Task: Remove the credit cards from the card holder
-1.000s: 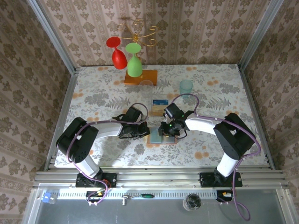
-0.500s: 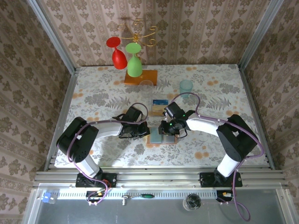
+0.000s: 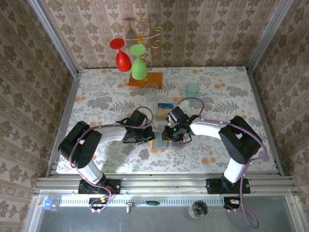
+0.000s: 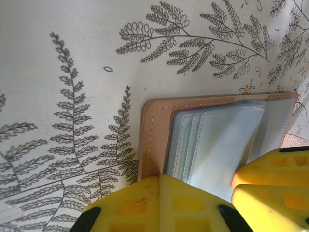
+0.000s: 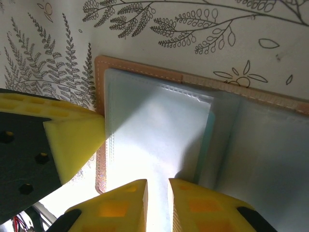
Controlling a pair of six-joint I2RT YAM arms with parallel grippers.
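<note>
One card holder (image 4: 154,140) lies open on the table (image 3: 222,87) between two grippers; the left gripper (image 3: 147,136) is closed at its edge; the right gripper (image 3: 172,137) is nearly closed over a pale pocket, and I cannot tell whether it pinches anything; one small pile of credit cards (image 3: 165,109) lies just beyond.

Damask-papered walls (image 3: 212,29) on 3 sides; aluminium posts (image 3: 53,36) at back corners; floral-print tablecloth (image 3: 227,92), evenly lit.

Lab test booth, wallpaper panels (image 3: 193,29), aluminium frame (image 3: 164,182), floral tablecloth (image 3: 217,87)
</note>
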